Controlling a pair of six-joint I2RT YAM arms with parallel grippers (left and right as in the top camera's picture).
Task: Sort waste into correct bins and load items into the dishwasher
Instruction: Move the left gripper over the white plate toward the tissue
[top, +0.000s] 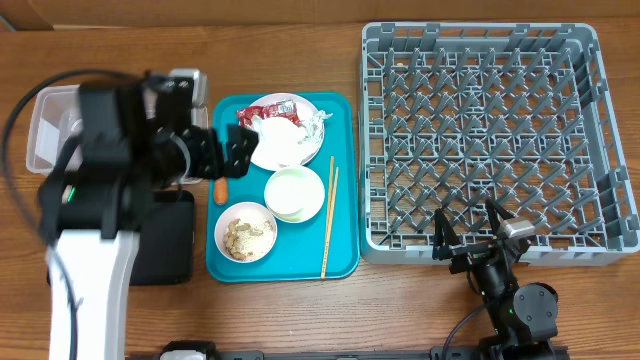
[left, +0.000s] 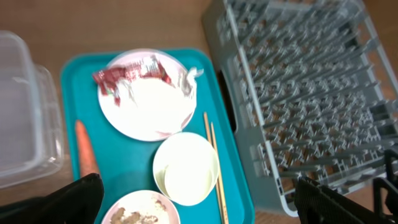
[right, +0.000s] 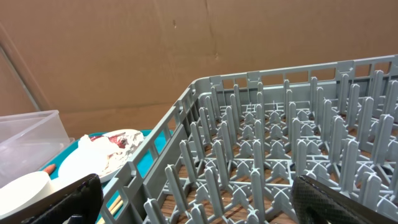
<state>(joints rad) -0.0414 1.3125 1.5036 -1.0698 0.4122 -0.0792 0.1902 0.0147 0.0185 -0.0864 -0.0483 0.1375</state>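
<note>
On the teal tray (top: 340, 110) a white plate (top: 290, 150) carries a crumpled red-and-silver wrapper (top: 268, 110) and a white tissue (top: 305, 128). In front of it stand an empty white bowl (top: 295, 193) and a bowl of beige scraps with rice (top: 245, 232). An orange carrot (top: 220, 190) lies on the tray's left side, and chopsticks (top: 329, 220) lie along its right. My left gripper (top: 243, 150) hangs open above the plate's left rim, holding nothing. Open and empty, my right gripper (top: 468, 222) sits at the front edge of the grey dish rack (top: 490, 60).
A clear plastic tub (top: 45, 125) stands at the far left, partly under my left arm. The shallow black tray (top: 165, 240) lies in front of it, beside the teal tray. A cardboard wall rises behind the table in the right wrist view.
</note>
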